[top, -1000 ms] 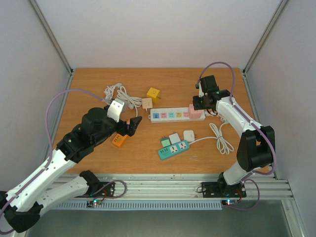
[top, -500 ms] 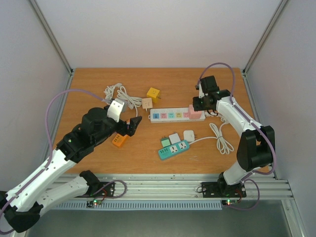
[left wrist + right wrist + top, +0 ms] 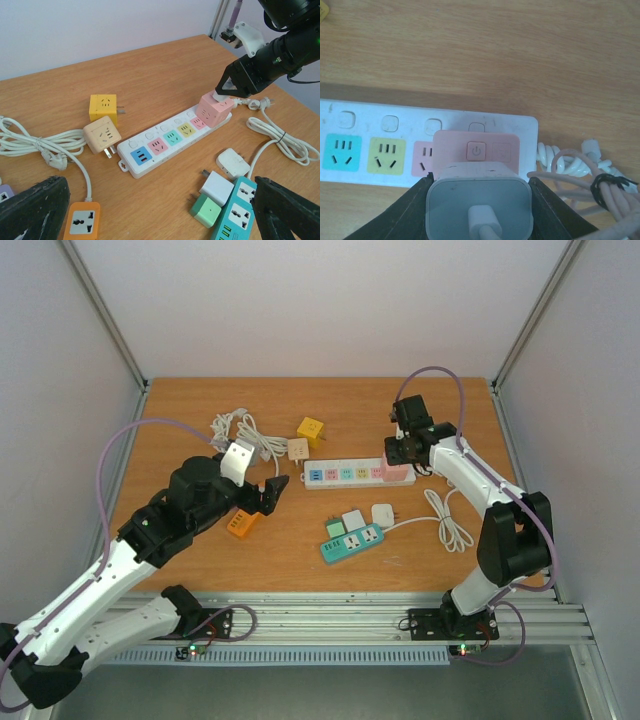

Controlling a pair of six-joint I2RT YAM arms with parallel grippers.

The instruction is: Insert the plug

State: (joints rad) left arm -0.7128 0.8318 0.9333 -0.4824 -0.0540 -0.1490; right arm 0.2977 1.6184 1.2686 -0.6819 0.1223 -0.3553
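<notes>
Grips white rounded plastic plug [image 3: 479,202] in right fingers [image 3: 400,216], squared over pink cube adapter [image 3: 476,146] near bench's [image 3: 350,400] right edge for insertion; left fingers [image 3: 32,210] wide apart.

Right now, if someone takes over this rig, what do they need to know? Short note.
Left gripper: open, empty, near side of the white power strip.
Right gripper: shut on the white charger, directly over the pink cube adapter at the strip's right end.
Done: charger gripped and lined up on the cube.
Left: cannot tell if it is seated; probably press home, then release.
</notes>
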